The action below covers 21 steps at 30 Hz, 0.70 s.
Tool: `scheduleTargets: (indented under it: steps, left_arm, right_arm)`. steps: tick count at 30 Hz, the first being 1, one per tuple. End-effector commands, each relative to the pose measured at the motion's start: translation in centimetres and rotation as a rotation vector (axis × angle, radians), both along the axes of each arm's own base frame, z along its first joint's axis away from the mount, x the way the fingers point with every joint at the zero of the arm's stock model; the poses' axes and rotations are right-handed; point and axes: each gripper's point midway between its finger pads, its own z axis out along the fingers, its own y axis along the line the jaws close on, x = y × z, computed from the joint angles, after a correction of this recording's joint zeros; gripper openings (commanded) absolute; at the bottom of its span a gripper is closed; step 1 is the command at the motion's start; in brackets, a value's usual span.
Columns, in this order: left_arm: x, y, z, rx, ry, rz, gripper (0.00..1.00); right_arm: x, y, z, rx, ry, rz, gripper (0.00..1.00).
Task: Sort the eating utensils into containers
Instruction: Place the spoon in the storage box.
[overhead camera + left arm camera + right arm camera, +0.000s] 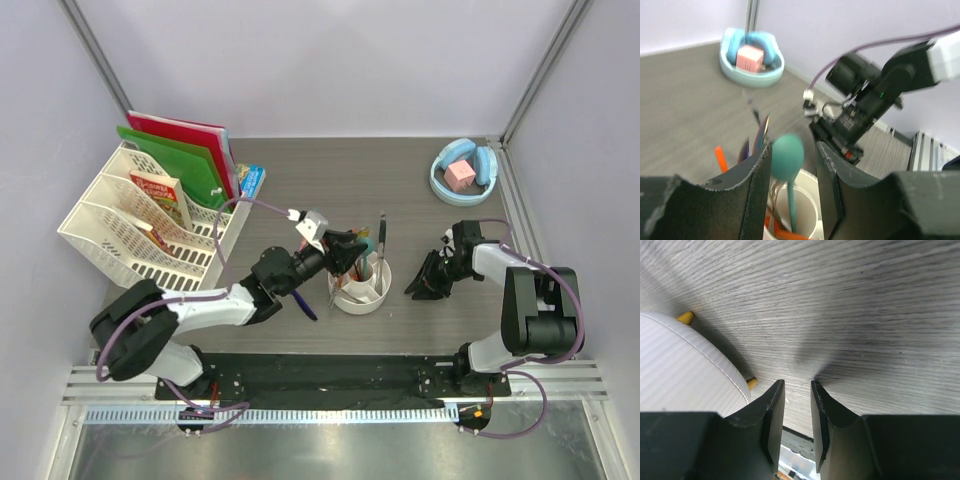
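Currently listed: teal spoon (pixel 787 156), standing bowl-up in the white cup (pixel 362 310), mid-table. Likely light, stiff, slick; grip its stem below the bowl. Your left gripper (pixel 348 250) is short of it, jaws apart, nothing clamped. Your right gripper (pixel 797 390), right of the cup: jaws parted, empty.

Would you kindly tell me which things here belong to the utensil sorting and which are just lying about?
Job: white divided cup, teal spoon standing in it, orange stick, purple utensil beside it.
Lying about: lattice rack, folders, light blue bowl, pink cube.
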Motion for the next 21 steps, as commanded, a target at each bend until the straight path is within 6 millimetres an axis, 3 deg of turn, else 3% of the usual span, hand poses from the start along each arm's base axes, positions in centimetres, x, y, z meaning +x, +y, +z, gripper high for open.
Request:
scheduleTargets:
  steps: [1, 5, 7, 8, 9, 11, 12, 14, 15, 17, 18, 21]
  left_arm:
    - [-0.3, 0.2, 5.8, -0.003, -0.101, -0.006, 0.42]
    - [0.8, 2.1, 9.9, 0.0, -0.111, 0.104, 0.45]
    - [2.7, 3.7, 10.2, 0.088, -0.058, 0.236, 0.45]
    - [3.5, 4.2, 11.7, 0.104, -0.049, 0.285, 0.45]
    - [4.6, 6.1, 9.4, 0.214, 0.022, 0.397, 0.46]
    - [5.7, 7.8, 9.2, 0.261, 0.071, 0.492, 0.46]
    - [6.3, 9.3, 7.9, 0.318, 0.106, 0.533, 0.46]
    - [7.0, 11.1, 7.1, 0.316, 0.169, 0.584, 0.46]
    - [8.2, 13.4, 6.0, 0.336, 0.221, 0.63, 0.46]
    - [8.9, 14.5, 5.6, 0.308, 0.3, 0.634, 0.48]
    - [9.5, 15.9, 4.1, 0.356, 0.35, 0.665, 0.48]
    - [10.2, 17.1, 3.2, 0.476, 0.373, 0.7, 0.49]
  right_arm:
    - [1.9, 0.2, 1.3, 0.018, -0.071, -0.031, 0.32]
    - [3.0, 0.4, 1.7, 0.038, -0.093, -0.059, 0.33]
    - [3.6, 0.5, 1.8, 0.046, -0.097, -0.084, 0.33]
    - [3.9, 0.6, 2.0, 0.055, -0.102, -0.091, 0.33]
    - [4.3, 0.6, 2.1, 0.059, -0.112, -0.099, 0.33]
    - [5.4, 0.5, 2.7, 0.059, -0.139, -0.134, 0.33]
    - [5.8, 0.4, 2.9, 0.055, -0.15, -0.153, 0.33]
    - [7.1, 0.3, 4.2, 0.058, -0.187, -0.193, 0.33]
    - [7.5, 0.2, 4.5, 0.056, -0.197, -0.198, 0.33]
    - [8.7, 0.1, 5.7, 0.061, -0.228, -0.215, 0.33]
    - [9.1, 0.1, 6.1, 0.061, -0.246, -0.216, 0.33]
    - [10.6, -0.1, 7.0, 0.05, -0.285, -0.224, 0.34]
